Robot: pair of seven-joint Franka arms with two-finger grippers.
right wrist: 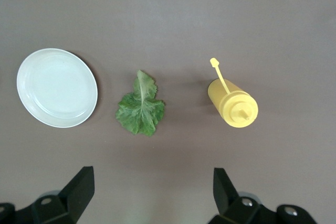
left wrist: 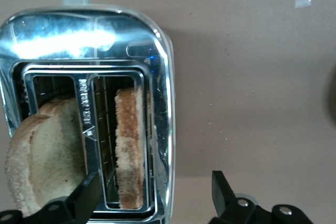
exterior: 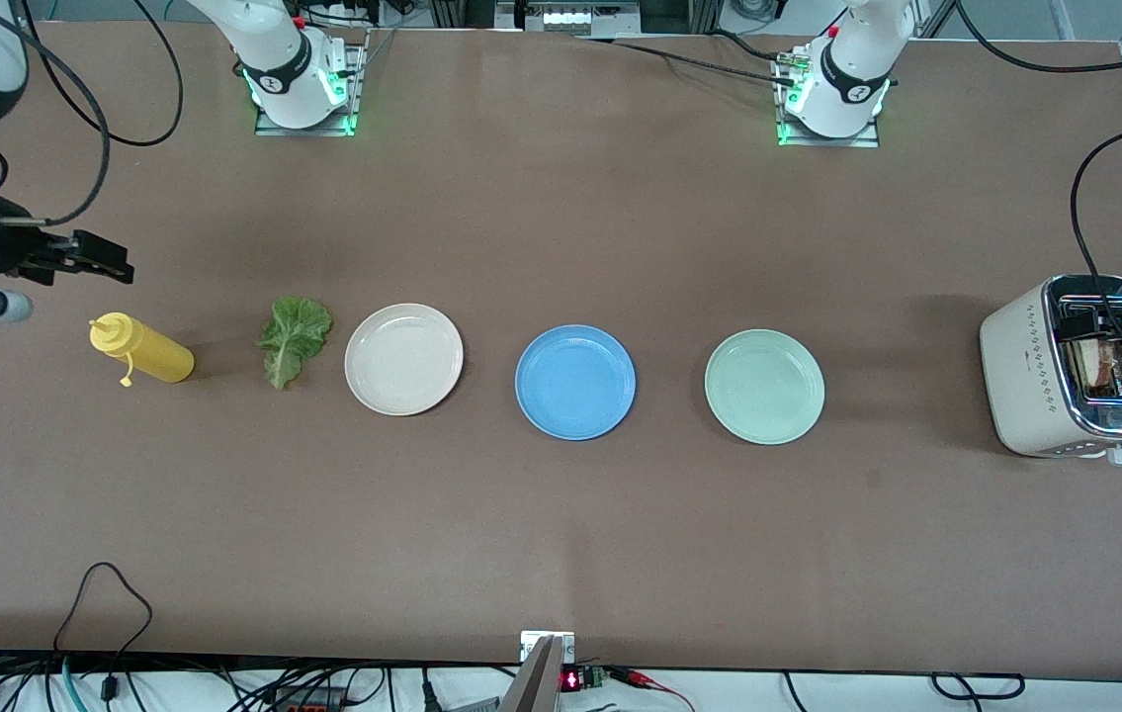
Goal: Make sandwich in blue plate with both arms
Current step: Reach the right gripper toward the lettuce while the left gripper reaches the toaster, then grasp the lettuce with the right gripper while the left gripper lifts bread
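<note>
Two bread slices [left wrist: 128,148] stand in the toaster [exterior: 1035,371], and the left gripper [left wrist: 152,195] hovers just over them with its fingers spread wide. One finger [left wrist: 86,195] is over the bigger slice in one slot; the other finger [left wrist: 223,192] is outside the toaster's chrome edge, so the thin slice in the second slot lies between them. To do this step well, I think the gripper should come straight down, with the slice centred between the fingers, and squeeze only softly (toast breaks easily). It should also keep clear of the wire guides in the slot.

Nothing is on the blue plate [exterior: 575,382] yet; it lies between the cream plate [exterior: 403,358] and the green plate [exterior: 764,386], well apart from both grippers.

At the right arm's end the right gripper [right wrist: 152,195] waits in the air, fingers spread, with the table bare between them. Ahead of its fingertips lie the lettuce [right wrist: 140,107] and the mustard bottle [right wrist: 233,103].

Counted: three plates, two slices, one lettuce leaf, one bottle, one toaster.
</note>
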